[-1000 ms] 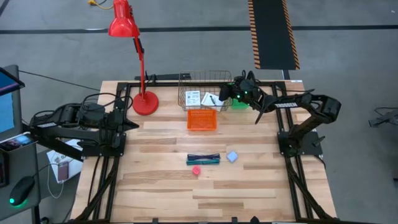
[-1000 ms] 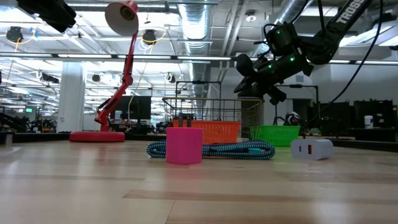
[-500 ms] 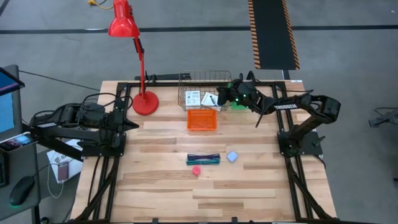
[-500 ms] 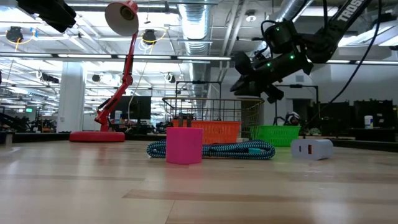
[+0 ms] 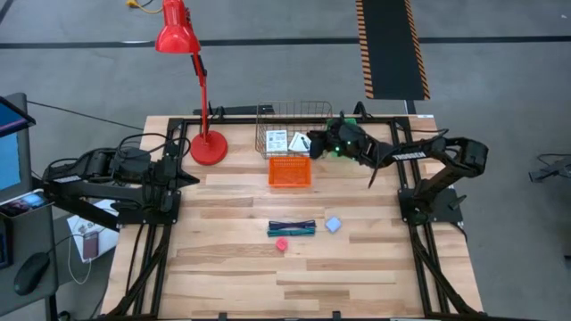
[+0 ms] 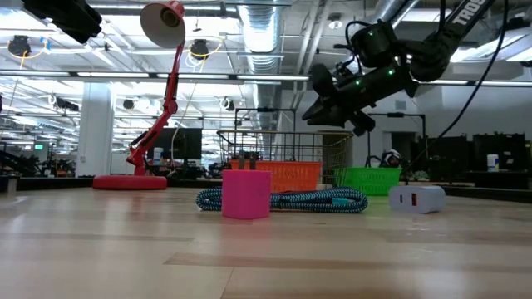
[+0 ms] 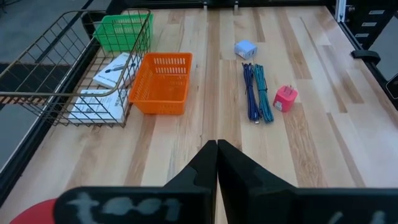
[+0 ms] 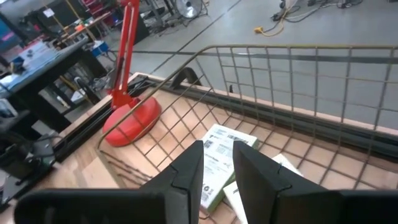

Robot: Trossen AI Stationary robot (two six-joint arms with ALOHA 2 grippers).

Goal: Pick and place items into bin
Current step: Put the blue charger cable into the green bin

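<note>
Two white printed cards lie flat in the wire basket at the table's far side. A bundle of dark teal cable, a tiny pink piece and a pale blue cube lie on the table's middle. My right gripper hovers over the wire basket's right part, slightly open and empty. My left gripper is shut and empty at the table's left edge.
An orange basket stands just in front of the wire basket. A green basket stands to its right, under my right arm. A red desk lamp stands at the far left. Bare wood lies around the cable, pink piece and cube.
My right gripper has gone toward the table's left edge and a little up, from the wire basket's right rim to above its inside. The things on the table have stayed where they were.
</note>
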